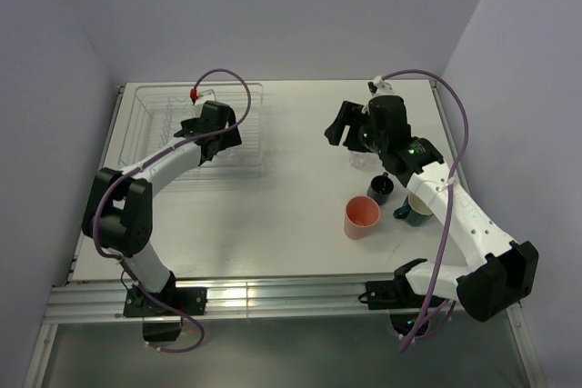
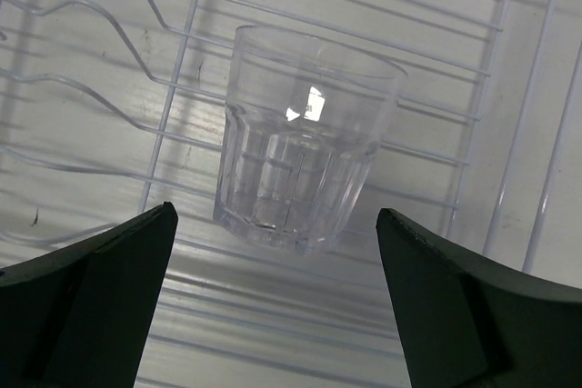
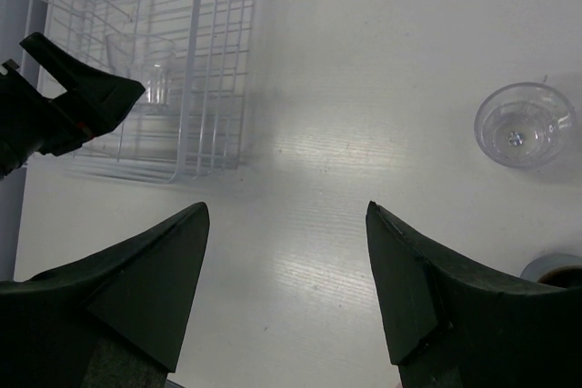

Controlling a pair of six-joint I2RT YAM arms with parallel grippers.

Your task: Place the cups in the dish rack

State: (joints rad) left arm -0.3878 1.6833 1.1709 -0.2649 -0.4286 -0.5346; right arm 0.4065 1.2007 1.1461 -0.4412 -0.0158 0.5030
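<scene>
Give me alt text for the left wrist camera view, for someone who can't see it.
A clear glass tumbler stands on the thin wire bars of the dish rack. The left gripper is open wide, its two dark fingers in the bottom corners, not touching the glass.

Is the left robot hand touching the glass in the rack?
Apart. Left wrist view: left gripper open, rack visible between fingers and clear tumbler.

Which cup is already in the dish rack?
The clear glass tumbler in front of the left gripper sits inside the dish rack. The second clear tumbler, pink tumbler, navy mug and teal mug are on the table.
</scene>
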